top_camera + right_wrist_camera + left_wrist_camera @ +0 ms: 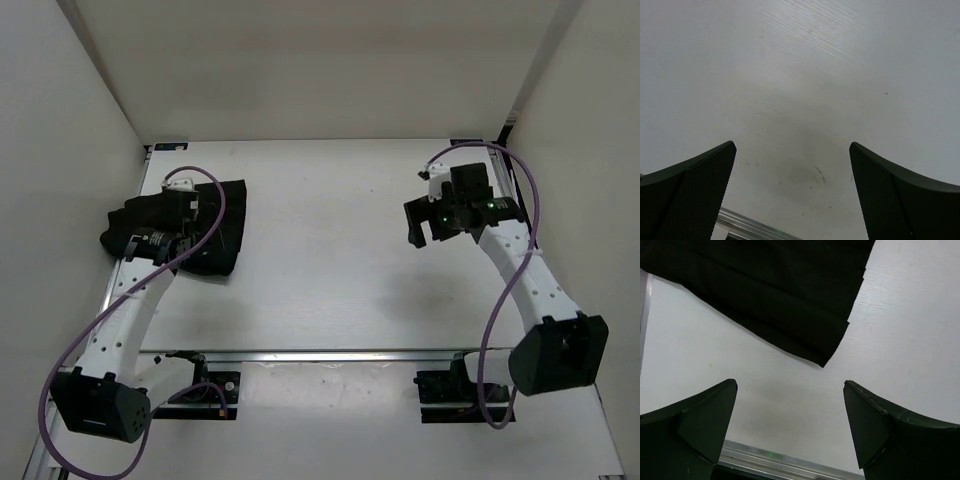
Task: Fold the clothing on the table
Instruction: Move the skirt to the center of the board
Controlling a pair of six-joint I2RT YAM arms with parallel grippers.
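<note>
- Left pincer (790, 385): I see its jaws spread wide apart with nothing between them. It hangs above bare white worktop (330, 250) and touches no fabric.
- Just ahead of the left fingers (700, 425) a pointed corner of the black clothing (780, 295) reaches towards the gap between them. From the wrist view the cloth shows long, straight, pleat-like folds running side by side.
- Right pincer (792, 145): its jaws are also wide apart and it holds nothing. Under it I see only plain worktop with a soft shadow and a few faint scuff marks.
- From the top camera the clothing lies on the far left part of the worktop. It is bunched and creased, and its left side reaches the worktop's left edge by the wall (60, 150).
- The left arm's wrist sits over the garment in that view and hides part of its middle.
- The right arm is on the right side of the worktop, well apart from the clothing.
- An aluminium rail (330, 354) runs along the near edge, and it shows at the bottom of both wrist views.
- A purple cable (70, 350) loops along each arm.
</note>
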